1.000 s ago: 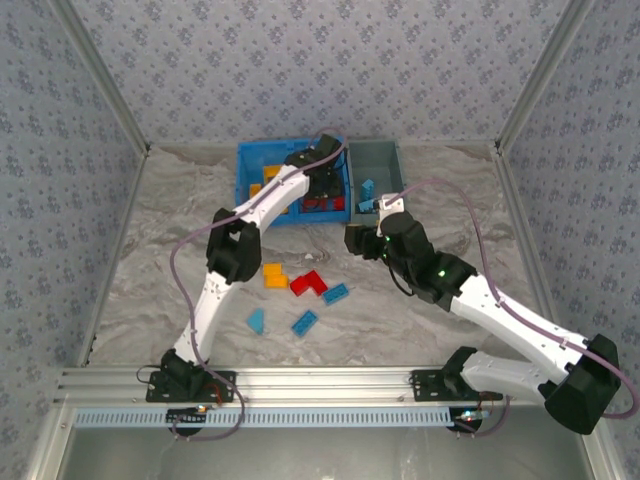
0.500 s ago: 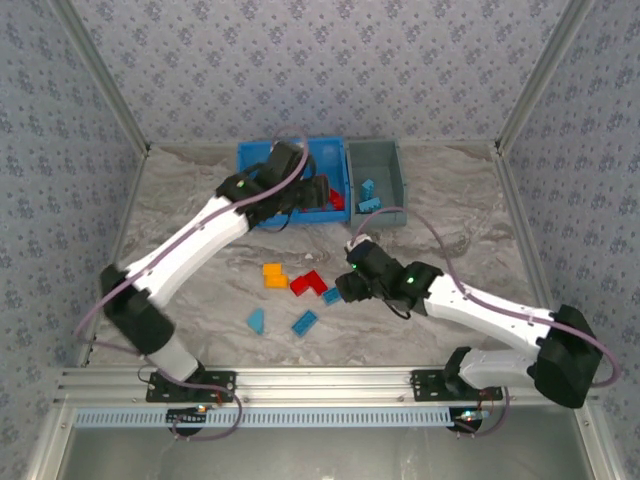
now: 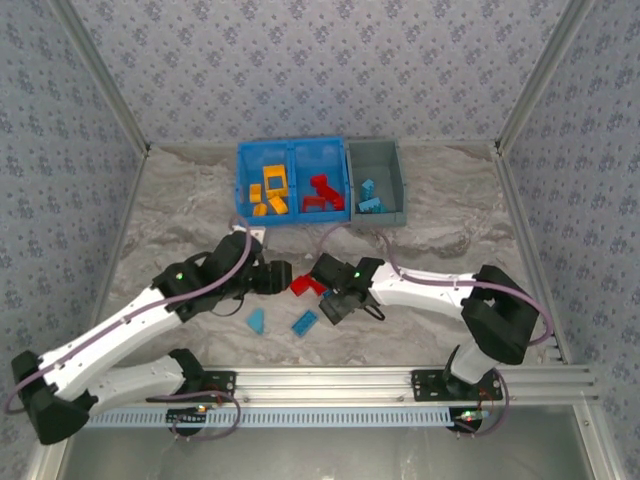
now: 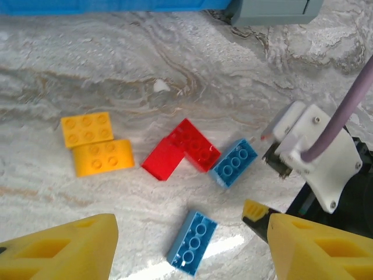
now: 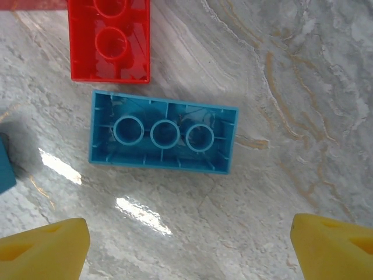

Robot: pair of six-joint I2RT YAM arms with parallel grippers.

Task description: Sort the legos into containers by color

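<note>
- The left hand (image 4: 191, 228) hangs over the grey swirly tabletop (image 4: 175, 76); its two yellow fingers (image 4: 64, 251) are spread wide with nothing held between them.
- Under it lie two orange-yellow plastic bricks (image 4: 96, 143), side by side and touching; near them are two red plastic bricks touching at an angle; a light blue plastic brick (image 4: 234, 162) lies just beside the end of one of the red ones; a second light blue brick (image 4: 192, 242) lies on its own, closer to the hand.
- The right hand (image 5: 187, 233) is low over the first light blue brick; its yellow fingers (image 5: 332, 248) are spread apart and hold nothing; the brick lies hollow side up with three rings showing.
- A light blue plastic wedge (image 3: 256, 320) lies apart on the tabletop, near the arms.
- At the far side stands a bright blue plastic bin with two parts (image 3: 292, 143); orange-yellow pieces (image 3: 268, 192) are in its left part; red pieces (image 3: 322, 192) are in its right part.
- A small grey plastic bin (image 3: 375, 144) sits right against it on the right; light blue pieces (image 3: 370, 197) lie inside.
</note>
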